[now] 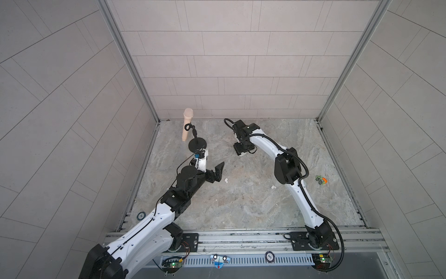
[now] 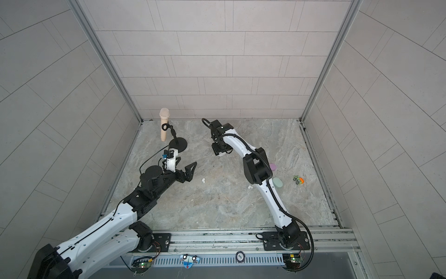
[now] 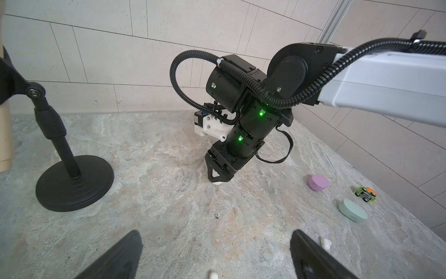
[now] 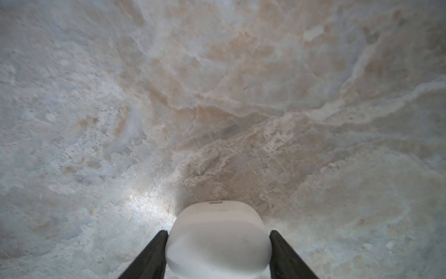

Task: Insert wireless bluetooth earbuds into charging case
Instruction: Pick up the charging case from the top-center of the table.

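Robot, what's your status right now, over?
Left gripper open, empty. Right gripper shut on white case. Two white earbuds loose on table. Nothing blocking.

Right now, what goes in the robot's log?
left claw: open, empty | right claw: gripping white case on table | earbuds: two white, loose

microphone (image 1: 187,125) upright in black stand (image 1: 197,144) | toy car (image 1: 321,180) well apart

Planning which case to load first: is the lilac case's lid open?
No, the lilac case lies on the table as a closed pebble, with no lid raised.
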